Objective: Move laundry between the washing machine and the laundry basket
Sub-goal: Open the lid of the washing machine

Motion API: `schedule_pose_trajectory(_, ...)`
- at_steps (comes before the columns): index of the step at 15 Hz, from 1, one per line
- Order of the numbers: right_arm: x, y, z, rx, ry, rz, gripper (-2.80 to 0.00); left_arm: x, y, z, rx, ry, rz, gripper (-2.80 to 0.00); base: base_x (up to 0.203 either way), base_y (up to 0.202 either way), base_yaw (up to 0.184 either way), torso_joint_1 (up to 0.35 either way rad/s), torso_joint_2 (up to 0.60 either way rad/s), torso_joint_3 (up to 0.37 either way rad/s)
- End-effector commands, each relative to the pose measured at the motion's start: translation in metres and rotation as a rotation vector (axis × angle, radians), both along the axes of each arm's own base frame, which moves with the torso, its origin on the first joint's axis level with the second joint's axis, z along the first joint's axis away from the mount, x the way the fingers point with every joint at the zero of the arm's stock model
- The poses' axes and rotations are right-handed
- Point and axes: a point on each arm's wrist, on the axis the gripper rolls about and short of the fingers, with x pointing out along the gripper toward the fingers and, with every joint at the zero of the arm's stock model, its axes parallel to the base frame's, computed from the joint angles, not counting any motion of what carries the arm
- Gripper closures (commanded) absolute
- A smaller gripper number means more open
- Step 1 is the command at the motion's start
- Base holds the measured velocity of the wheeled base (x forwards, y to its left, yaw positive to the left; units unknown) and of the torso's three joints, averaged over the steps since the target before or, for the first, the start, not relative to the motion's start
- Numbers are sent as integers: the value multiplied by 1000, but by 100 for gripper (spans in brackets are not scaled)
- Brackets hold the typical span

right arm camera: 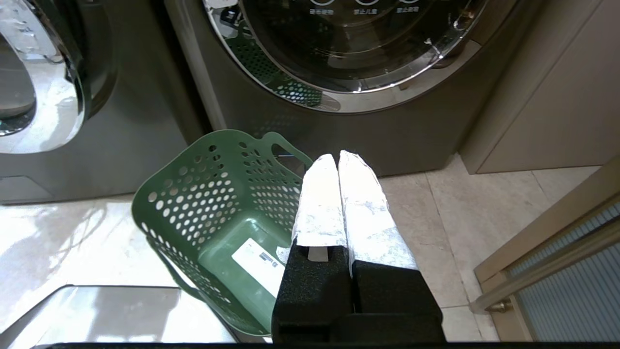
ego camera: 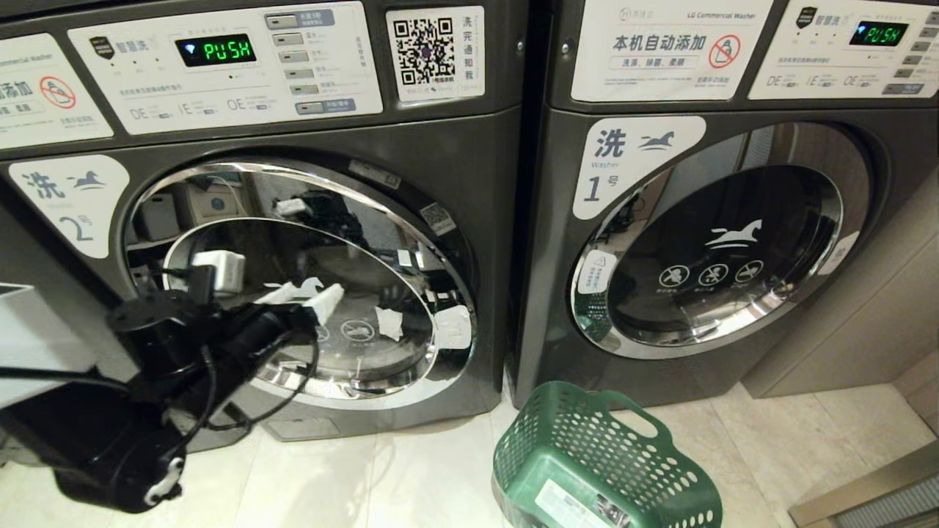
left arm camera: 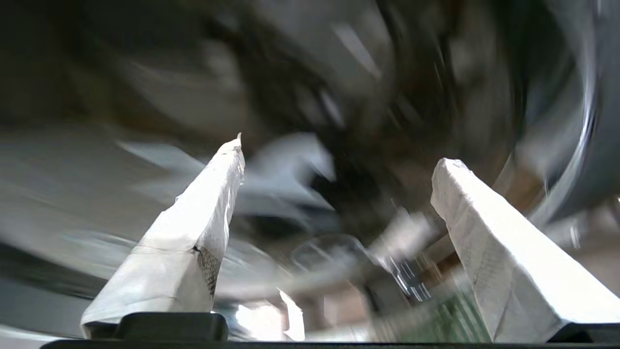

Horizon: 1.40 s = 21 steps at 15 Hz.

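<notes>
The washing machine (ego camera: 455,154) marked 2 stands at the left of the head view, and its chrome-rimmed round door (ego camera: 411,242) looks shut. My left gripper (ego camera: 308,295) hangs in front of that door's glass, open, with nothing between its white-wrapped fingers (left arm camera: 208,213); the left wrist view is blurred. The green laundry basket (ego camera: 557,440) sits on the floor between the two machines and holds only a white label. My right gripper (right arm camera: 336,157) is shut and empty, held well above the floor, out of the head view. The laundry is out of view.
The like machine marked 1 (ego camera: 733,242) stands to the right, door shut. A beige cabinet side (ego camera: 866,315) closes off the far right, with a beige-framed, ribbed panel standing in front of it. Pale tiles (ego camera: 411,477) lie before both machines.
</notes>
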Motion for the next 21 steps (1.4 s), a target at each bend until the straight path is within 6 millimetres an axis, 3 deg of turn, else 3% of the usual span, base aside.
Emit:
schedule_pose_trajectory(1,0,0,0,0,-1,0,0,-31,31,48,-14,-160,103,-280,0,0,0,0,0,0)
schedule_pose_trajectory(3,0,0,0,0,-1,1,0,-69,63,91,3,-331,240,-280,0,0,0,0,0,0)
schedule_pose_trajectory(5,0,0,0,0,-1,1,0,-110,81,126,51,-461,359,-280,0,0,0,0,0,0)
schedule_pose_trajectory(9,0,0,0,0,-1,0,0,-153,83,160,323,-611,431,-280,0,0,0,0,0,0)
schedule_pose_trajectory(13,0,0,0,0,-1,1,0,-162,77,167,524,-686,322,-280,0,0,0,0,0,0)
schedule_pose_trajectory(17,0,0,0,0,-1,1,0,-169,69,196,678,-856,125,-280,0,0,0,0,0,0)
schedule_pose_trajectory(21,0,0,0,0,-1,1,0,-167,65,187,662,-835,69,-280,0,0,0,0,0,0)
